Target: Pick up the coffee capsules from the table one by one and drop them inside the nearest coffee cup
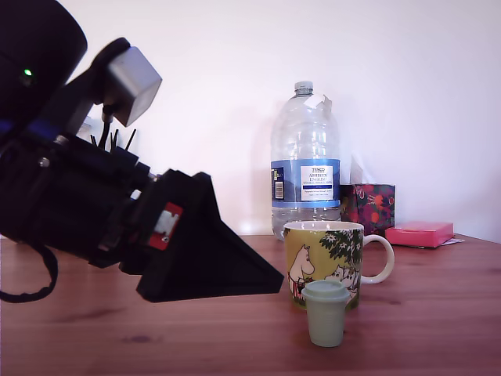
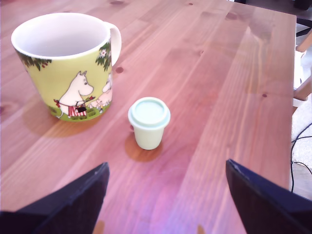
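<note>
The gripper point(image 2: 165, 195) is spread wide and empty, its two dark fingers point(image 2: 73, 195) flanking a gap aimed at the green capsule point(image 2: 149, 122). That capsule stands on its narrow end, flange up, directly ahead of the gap on the table point(image 2: 219, 97), just beside the coffee cup point(image 2: 66, 63) and well in from the tabletop's edges. No blue capsule shows in either view.

Coffee cup point(image 1: 325, 254) base only partly hidden behind green capsule point(image 1: 326, 312); bottle point(image 1: 305, 160) label partly readable

Pale green capsule point(image 2: 149, 122) upright on wooden bench point(image 2: 229, 97), just beside cartoon mug point(image 2: 66, 63); black jaws spread wide apart, nothing between.
</note>
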`<action>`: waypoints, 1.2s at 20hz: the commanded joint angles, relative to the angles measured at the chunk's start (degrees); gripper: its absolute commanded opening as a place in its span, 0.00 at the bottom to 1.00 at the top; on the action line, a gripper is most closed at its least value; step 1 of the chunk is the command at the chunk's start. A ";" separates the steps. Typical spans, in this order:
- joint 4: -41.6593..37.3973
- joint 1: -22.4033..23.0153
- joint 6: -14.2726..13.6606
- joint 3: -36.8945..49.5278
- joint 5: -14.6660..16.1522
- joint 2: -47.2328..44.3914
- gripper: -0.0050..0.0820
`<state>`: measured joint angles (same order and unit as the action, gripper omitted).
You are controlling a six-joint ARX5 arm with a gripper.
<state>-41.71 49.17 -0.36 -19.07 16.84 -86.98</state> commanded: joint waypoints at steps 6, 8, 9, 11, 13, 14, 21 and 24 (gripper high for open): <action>1.68 1.27 0.17 -5.57 -0.70 -6.25 0.86; 3.50 1.27 0.13 -7.48 -0.87 -7.82 0.86; 4.48 1.51 0.13 -8.48 -0.85 -8.57 0.86; 5.46 2.01 0.13 -10.34 -0.85 -10.21 0.86; 7.19 2.27 0.15 -12.44 -0.90 -11.63 0.86; 8.22 2.51 0.15 -13.57 -0.92 -12.46 0.86; 13.92 3.15 0.37 -20.26 -1.70 -17.07 0.86; 14.99 3.48 0.39 -22.36 -1.68 -18.60 0.86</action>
<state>-26.76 52.27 -0.19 -41.21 15.07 -104.07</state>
